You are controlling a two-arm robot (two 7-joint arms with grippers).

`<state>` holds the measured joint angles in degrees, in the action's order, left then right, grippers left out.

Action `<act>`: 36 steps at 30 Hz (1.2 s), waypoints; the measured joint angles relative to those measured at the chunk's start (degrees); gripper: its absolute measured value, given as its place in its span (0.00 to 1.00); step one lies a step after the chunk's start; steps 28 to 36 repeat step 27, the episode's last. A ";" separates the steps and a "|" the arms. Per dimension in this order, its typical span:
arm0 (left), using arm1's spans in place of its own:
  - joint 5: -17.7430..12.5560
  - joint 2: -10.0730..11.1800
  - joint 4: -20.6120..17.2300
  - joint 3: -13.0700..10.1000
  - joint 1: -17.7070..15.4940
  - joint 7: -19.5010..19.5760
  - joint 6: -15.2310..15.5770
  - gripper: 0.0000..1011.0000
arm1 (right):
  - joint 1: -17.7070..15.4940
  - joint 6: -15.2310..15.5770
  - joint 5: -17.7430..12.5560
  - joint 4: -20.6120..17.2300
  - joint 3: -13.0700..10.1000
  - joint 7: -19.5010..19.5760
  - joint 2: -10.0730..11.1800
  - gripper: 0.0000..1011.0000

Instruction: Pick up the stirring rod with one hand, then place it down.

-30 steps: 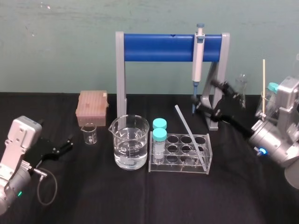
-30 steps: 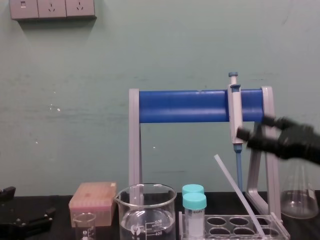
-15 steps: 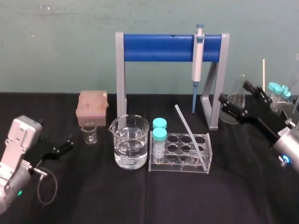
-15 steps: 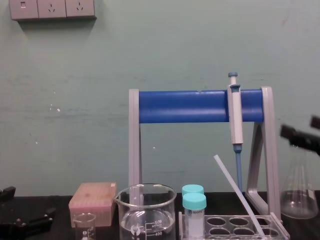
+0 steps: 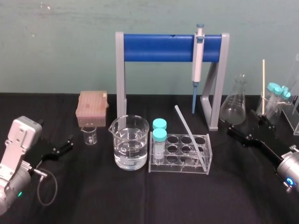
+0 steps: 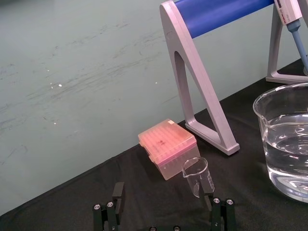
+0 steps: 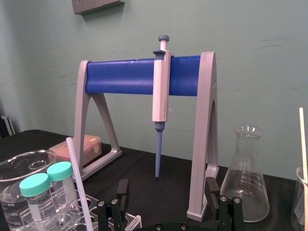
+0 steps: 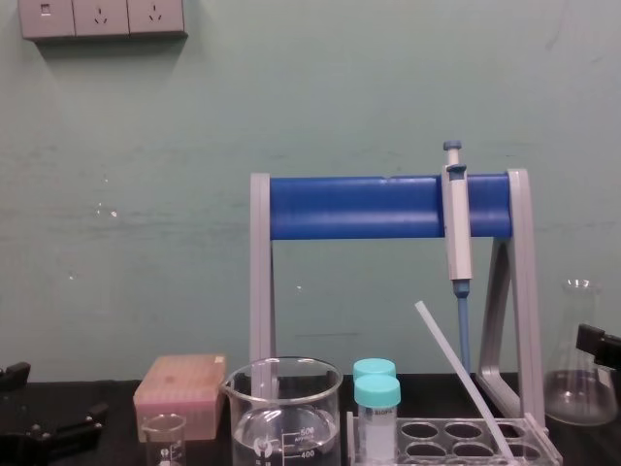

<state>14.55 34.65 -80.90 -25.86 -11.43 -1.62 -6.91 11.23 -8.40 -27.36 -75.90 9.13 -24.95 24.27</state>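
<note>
The stirring rod (image 5: 190,135) is seen just right of the middle of the head view, leaned at a tilt in the clear tube rack (image 5: 175,168) on the black surface (image 5: 140,196). The right end effector (image 5: 246,128) is found low at the right side, fingers spread, well apart from the rod. The left end effector (image 5: 65,143) is parked at the lower left, also spread.

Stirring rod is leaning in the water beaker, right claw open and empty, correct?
No. The head view shows the stirring rod leaning in the clear tube rack, not the water beaker. The right claw is open and empty, as you said.
</note>
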 joint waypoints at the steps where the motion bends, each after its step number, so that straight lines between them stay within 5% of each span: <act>1: 0.00 0.00 0.00 0.00 0.00 0.00 0.00 0.99 | -0.01 0.00 -0.01 0.00 0.00 0.00 0.02 0.99; 36: 0.00 0.00 0.00 0.00 0.00 0.00 0.00 0.99 | -0.05 -0.05 -0.05 -0.05 0.03 0.00 0.13 0.99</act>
